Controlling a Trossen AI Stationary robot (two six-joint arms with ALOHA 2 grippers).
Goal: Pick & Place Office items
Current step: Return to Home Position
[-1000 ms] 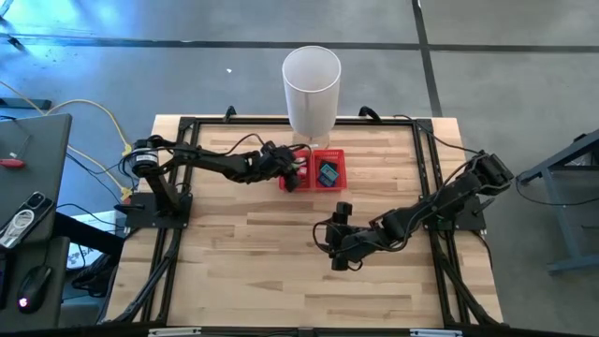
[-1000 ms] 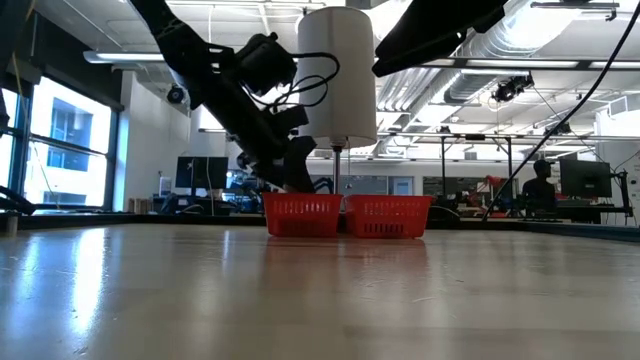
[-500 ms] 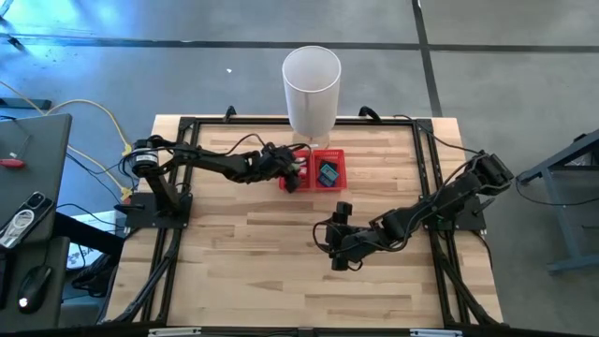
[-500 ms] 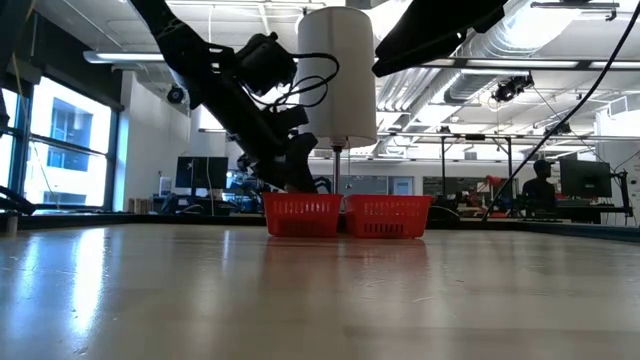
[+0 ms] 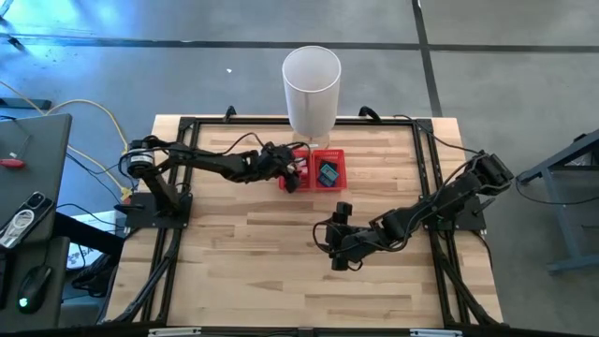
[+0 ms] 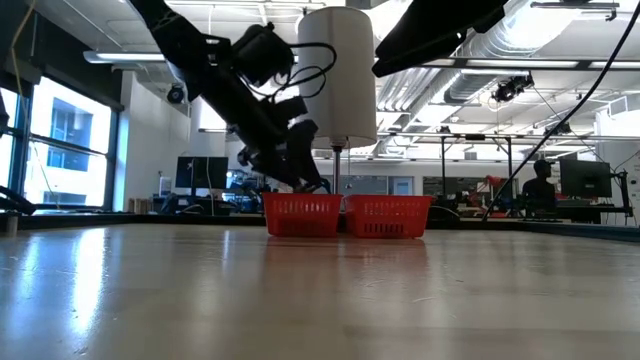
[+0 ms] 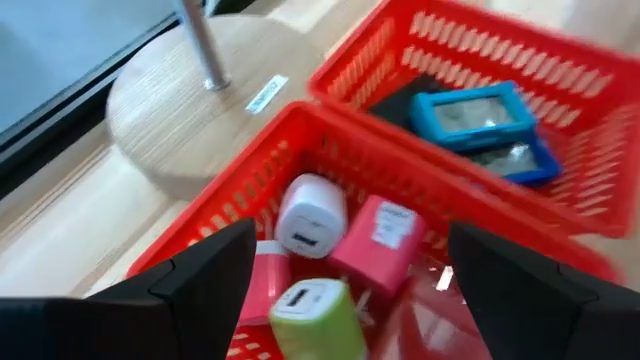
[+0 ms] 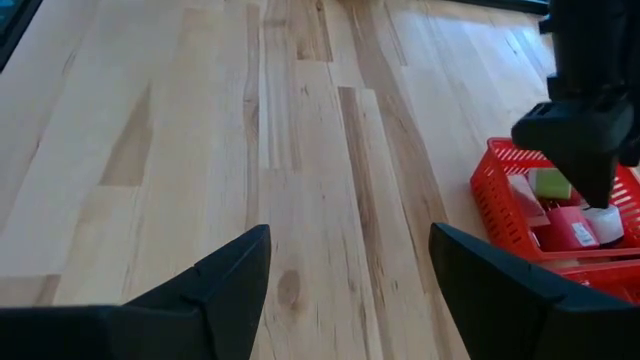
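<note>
Left end effector [image 7: 350, 242] is spread and empty, just above the tray [image 7: 600, 95]'s left compartment. In it lie the green-white charger [image 7: 315, 315], white charger [image 7: 310, 215] and pink block [image 7: 385, 235]; the blue clock [image 7: 470, 110] is in the other. Right end effector [image 8: 348, 240] is spread and empty over bare worktop [image 8: 150, 150]. Sorting looks done, so this is homing. Next: lift the left straight up clear of the tray, then retract.

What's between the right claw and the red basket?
Nothing but bare wooden table lies between the right gripper and the red tray; the high view shows it.
</note>
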